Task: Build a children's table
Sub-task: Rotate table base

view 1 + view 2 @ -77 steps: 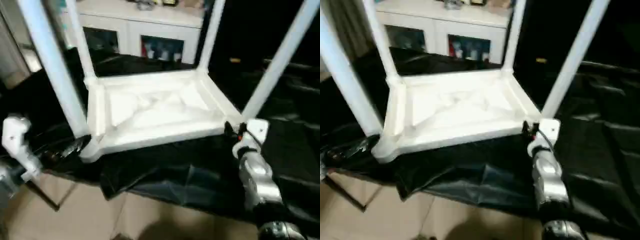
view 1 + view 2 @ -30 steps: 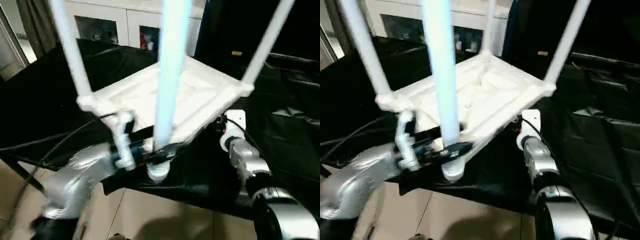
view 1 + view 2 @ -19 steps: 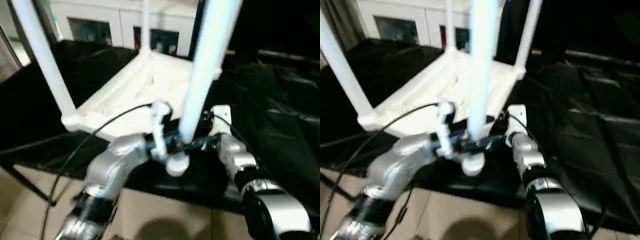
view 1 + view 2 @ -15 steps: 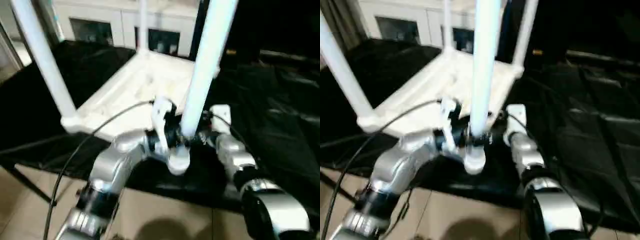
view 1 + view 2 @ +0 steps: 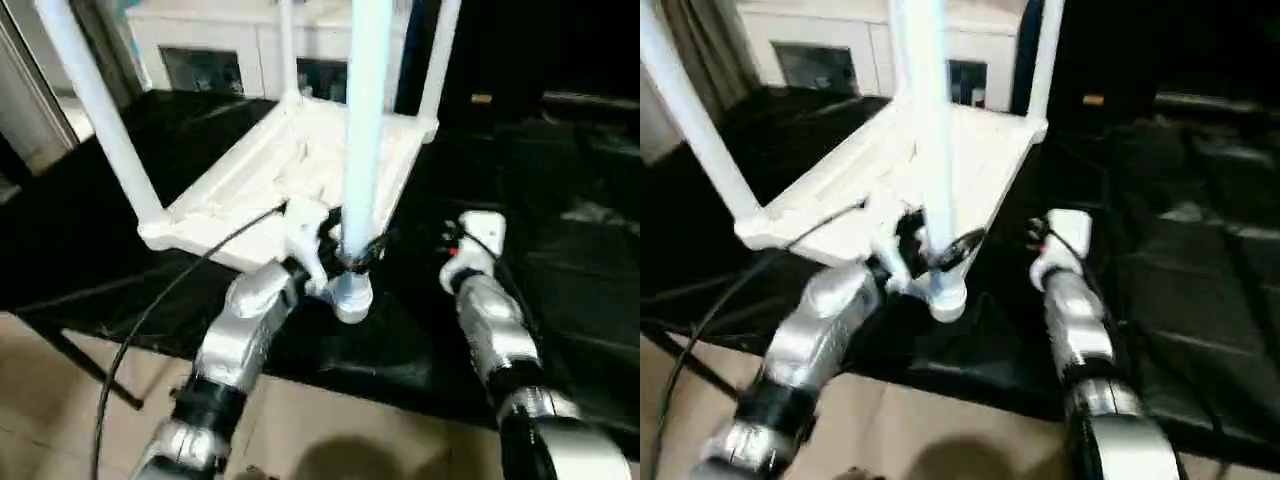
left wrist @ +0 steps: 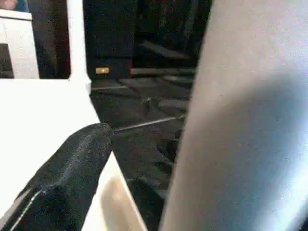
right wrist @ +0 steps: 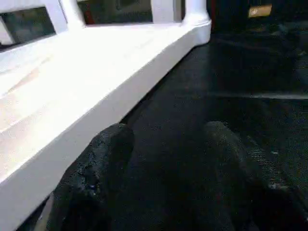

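The children's table (image 5: 300, 170) lies upside down on black cloth, all white, with its round legs pointing up. The nearest leg (image 5: 362, 130) rises from the corner socket (image 5: 350, 295) closest to me. My left gripper (image 5: 350, 252) is open at the base of that leg. In the left wrist view one black finger (image 6: 72, 173) stands apart from the leg (image 6: 240, 120). My right gripper (image 7: 166, 139) is open over the bare cloth beside the tabletop's long edge (image 7: 96, 110), holding nothing.
The black cloth (image 5: 560, 200) covers the work surface, whose front edge runs just below the near corner; tan floor (image 5: 60, 400) lies beneath. A white glass-door cabinet (image 5: 230, 50) stands behind. A black cable (image 5: 150, 310) trails from my left arm.
The table has turned on the cloth, bringing one corner toward me. My left arm came in from the left to that corner's leg. The right gripper now sits farther from the leg.
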